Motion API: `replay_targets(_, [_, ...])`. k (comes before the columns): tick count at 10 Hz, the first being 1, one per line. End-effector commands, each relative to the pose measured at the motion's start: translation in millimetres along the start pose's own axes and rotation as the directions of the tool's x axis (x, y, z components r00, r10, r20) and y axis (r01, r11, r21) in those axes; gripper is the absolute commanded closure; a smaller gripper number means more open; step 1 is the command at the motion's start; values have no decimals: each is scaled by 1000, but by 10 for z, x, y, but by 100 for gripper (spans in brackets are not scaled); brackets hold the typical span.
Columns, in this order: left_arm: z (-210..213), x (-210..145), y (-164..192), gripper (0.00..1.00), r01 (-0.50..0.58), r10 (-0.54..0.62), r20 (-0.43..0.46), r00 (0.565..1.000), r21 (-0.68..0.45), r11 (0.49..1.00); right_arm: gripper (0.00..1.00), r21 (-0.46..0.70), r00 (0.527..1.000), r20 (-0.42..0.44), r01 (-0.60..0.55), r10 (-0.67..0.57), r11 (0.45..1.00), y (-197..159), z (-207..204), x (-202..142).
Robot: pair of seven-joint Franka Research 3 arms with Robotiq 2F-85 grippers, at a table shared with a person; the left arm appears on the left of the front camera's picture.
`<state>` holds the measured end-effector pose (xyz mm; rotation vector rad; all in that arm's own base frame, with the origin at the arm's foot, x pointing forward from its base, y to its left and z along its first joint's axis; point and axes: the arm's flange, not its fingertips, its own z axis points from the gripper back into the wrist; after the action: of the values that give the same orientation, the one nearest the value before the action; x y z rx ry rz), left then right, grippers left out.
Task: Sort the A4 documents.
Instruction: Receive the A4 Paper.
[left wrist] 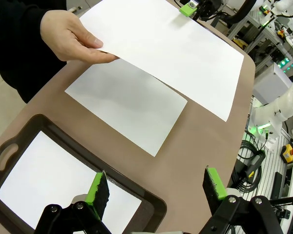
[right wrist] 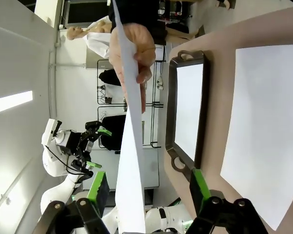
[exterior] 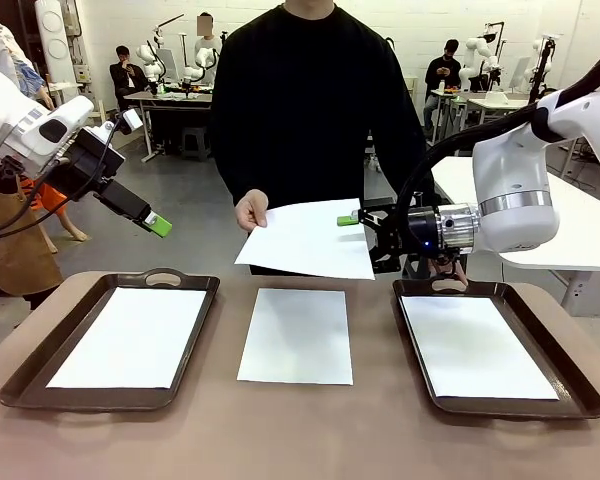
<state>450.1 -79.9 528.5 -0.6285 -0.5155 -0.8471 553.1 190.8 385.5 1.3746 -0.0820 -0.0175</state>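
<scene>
Crisply white, thin and blank: four rectangular sheets. Left sheet (exterior: 130,337) flat inside the left tray (exterior: 25,385), right sheet (exterior: 475,347) flat inside the right tray (exterior: 578,395); both trays dark brown, glossy, raised-rimmed, with loop handles at the far end. Middle sheet (exterior: 297,335) bare on the table (exterior: 300,440) between the trays, touching neither. Tabletop matte brown with rounded corners; beyond it a bright lab of white walls, grey floor and more benches, seated people in the background. Held sheet (exterior: 310,240) in the air over the far edge, pinched at one corner by the hand (exterior: 251,210) of a person in a black sweater. Right gripper (right wrist: 147,187) at the opposite side, jaws apart, one green pad either side of the sheet's edge, not clamped. Left gripper (left wrist: 156,187) wide open, holding nothing, raised off to the left.
</scene>
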Motion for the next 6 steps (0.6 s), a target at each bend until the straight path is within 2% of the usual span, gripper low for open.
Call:
replay_targets(1, [6,-3,-5,0,1,-1,2,1000,-5,1000,24,30,1000,14,-4,4,1000,65,-55,49])
replay_targets(2, [6,-3,-5,0,1,-1,2,1000,-5,1000,26,38,1000,16,-9,8,999,75,-56,53])
replay_targets(3, [6,-3,-5,0,1,-1,2,1000,-5,1000,38,41,1000,16,-13,12,999,81,-60,55])
replay_targets(4, [6,-3,-5,0,1,-1,2,1000,-5,1000,40,44,1000,15,-13,13,999,84,-61,55])
replay_targets(5, [6,-3,-5,0,1,-1,2,1000,-5,1000,52,49,1000,12,-11,10,999,82,-65,63])
replay_targets(6, [6,-3,-5,0,1,-1,2,1000,-5,1000,55,53,1000,8,-5,4,999,73,-77,72])
